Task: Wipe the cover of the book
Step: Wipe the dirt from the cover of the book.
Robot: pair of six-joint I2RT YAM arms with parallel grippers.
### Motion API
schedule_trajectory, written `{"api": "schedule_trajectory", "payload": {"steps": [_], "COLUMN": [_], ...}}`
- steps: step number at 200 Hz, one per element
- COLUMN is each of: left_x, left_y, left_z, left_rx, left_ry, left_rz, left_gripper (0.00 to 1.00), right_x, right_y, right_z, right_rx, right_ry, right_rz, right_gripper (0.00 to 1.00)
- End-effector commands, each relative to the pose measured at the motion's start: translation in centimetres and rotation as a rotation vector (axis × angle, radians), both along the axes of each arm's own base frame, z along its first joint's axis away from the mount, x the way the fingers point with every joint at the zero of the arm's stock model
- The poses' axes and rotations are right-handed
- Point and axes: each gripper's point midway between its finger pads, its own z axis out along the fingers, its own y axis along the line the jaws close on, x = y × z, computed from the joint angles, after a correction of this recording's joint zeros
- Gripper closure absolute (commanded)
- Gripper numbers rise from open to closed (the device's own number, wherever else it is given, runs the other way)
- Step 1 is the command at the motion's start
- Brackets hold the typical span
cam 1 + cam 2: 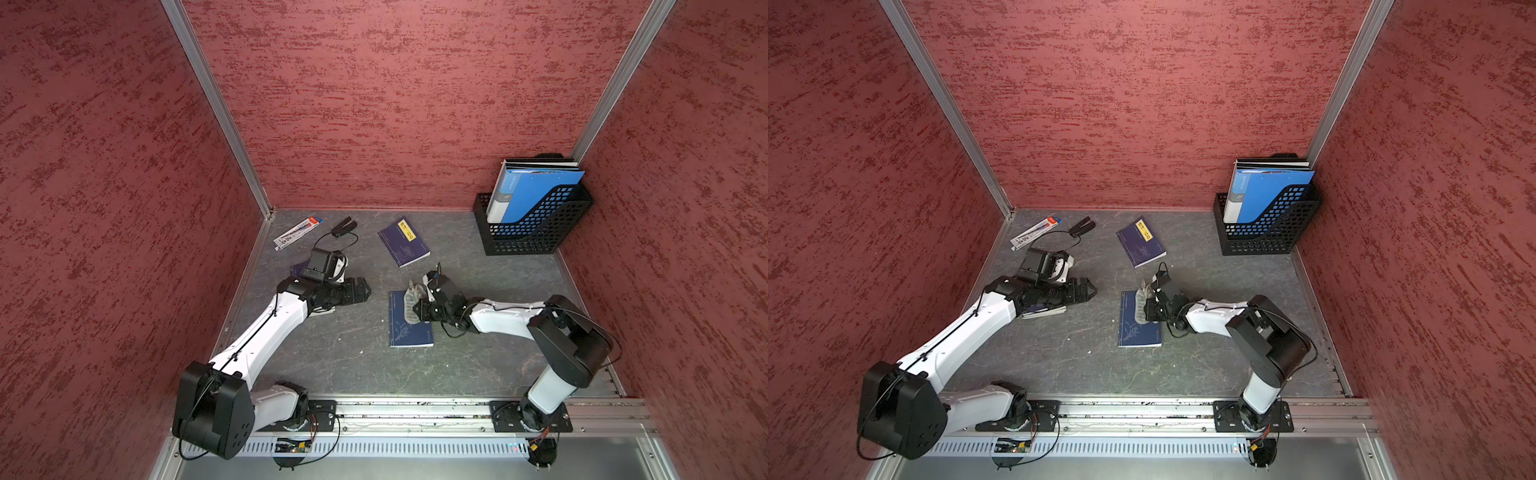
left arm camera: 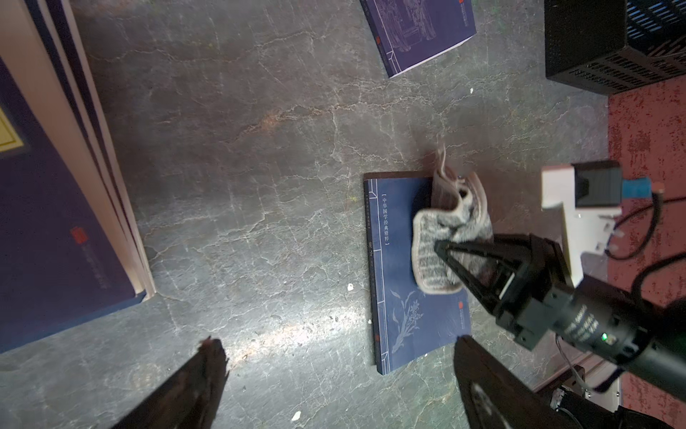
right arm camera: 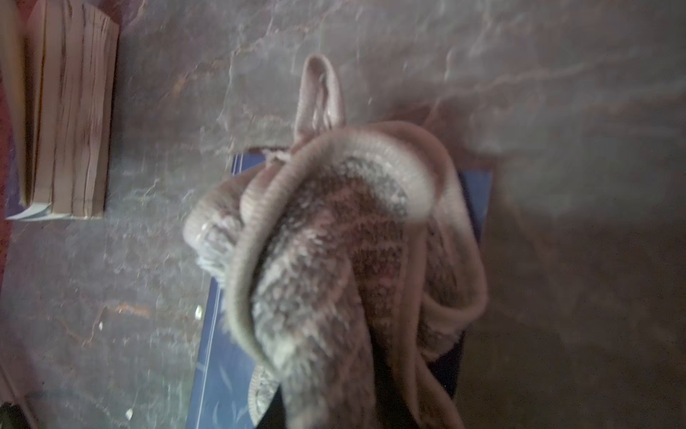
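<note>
Left wrist view: right jaws clenched on the cloth [image 2: 427,260], pressing it onto the far half of the book [image 2: 408,334]; wiping looks underway, near half probably left; left jaws spread, empty

The crumpled grey knitted cloth [image 2: 438,252] lies under the right claw [image 1: 422,308], on the far half of the dark-blue paperback book [image 1: 409,332] on the grey stone-patterned tabletop [image 1: 353,357]. Behind that claw lies a navy yellow-labelled book [image 1: 403,243]; the black mesh file holder [image 1: 536,232] stands behind to its right.
</note>
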Motion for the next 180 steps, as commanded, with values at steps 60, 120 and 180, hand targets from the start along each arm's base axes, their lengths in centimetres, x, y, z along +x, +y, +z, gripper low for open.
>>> {"api": "schedule_trajectory", "payload": {"steps": [60,120,180], "left_x": [0.0,0.7,0.6], "left_y": [-0.1,-0.3,-0.2], "left_z": [-0.2,-0.2,-0.5], "left_rx": [-0.019,-0.007,-0.006], "left_ry": [-0.015,-0.01,-0.001], "left_rz": [-0.005,-0.017,-0.011], "left_gripper": [0.03,0.03,0.03], "right_x": [-4.0,-14.8,-16.6], "right_y": [-2.5,-0.2,0.8], "right_z": [-5.1,-5.6,-5.9], "right_rx": [-0.305,-0.275,-0.277], "right_ry": [0.125,0.22,0.212], "right_rz": [0.171,0.346,0.427], "right_gripper": [0.8,0.79,0.78]}}
